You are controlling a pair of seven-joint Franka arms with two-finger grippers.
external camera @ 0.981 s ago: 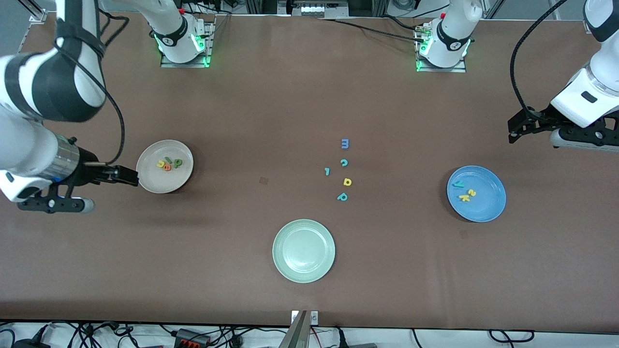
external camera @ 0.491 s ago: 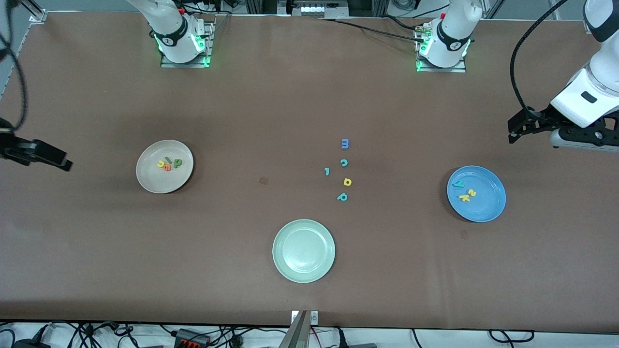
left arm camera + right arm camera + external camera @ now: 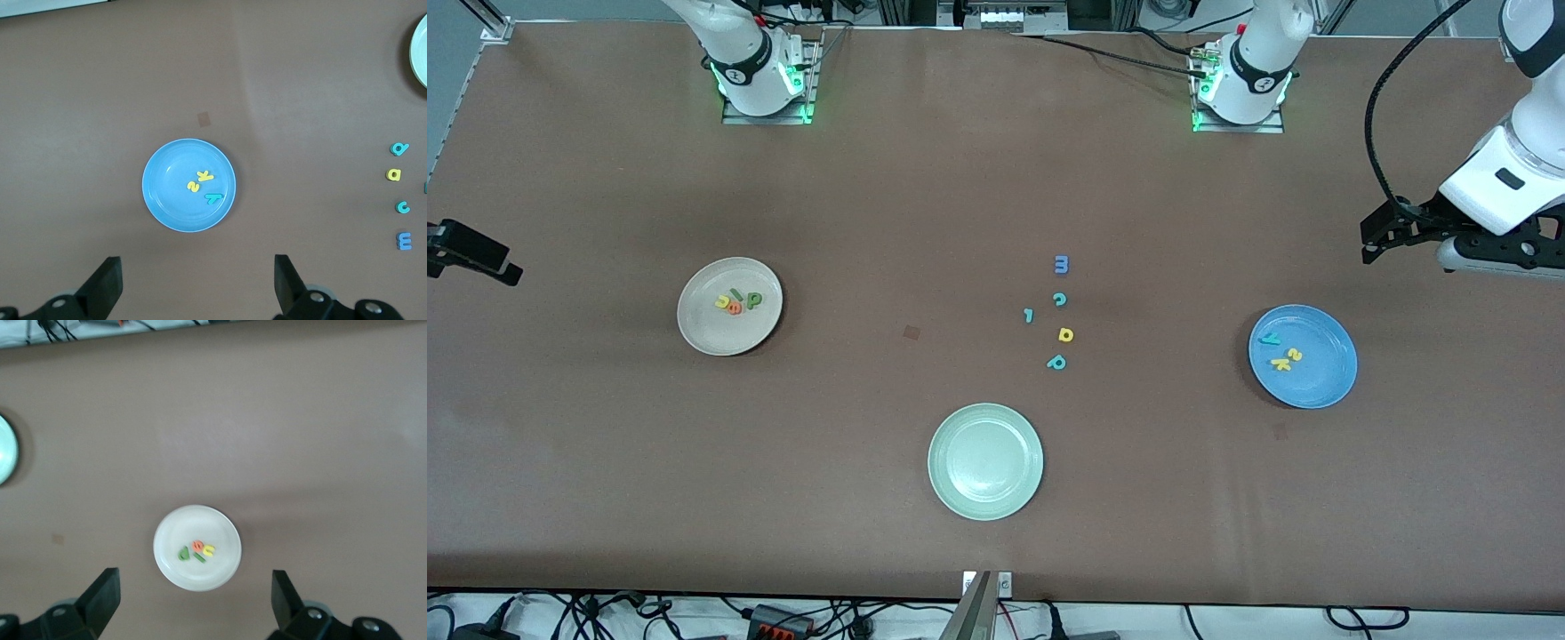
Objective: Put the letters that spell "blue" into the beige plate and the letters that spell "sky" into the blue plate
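The right gripper (image 3: 471,258) is hanging over the right arm's end of the tabletop (image 3: 871,204), jaws spread wide and holding nothing. Near it, the beige plate (image 3: 698,329) is carrying the green b (image 3: 754,300), dark green l (image 3: 735,292), yellow u (image 3: 722,302) and orange e (image 3: 735,308). The pale green plate (image 3: 985,460) is sitting nearest the front camera. Five spare letters (image 3: 1057,313) are lying mid-table. The blue plate (image 3: 1325,378) is holding the teal y (image 3: 1268,339), yellow s (image 3: 1295,355) and yellow k (image 3: 1281,364). The left gripper (image 3: 1371,242) is waiting above that end, jaws wide apart, gripping nothing.
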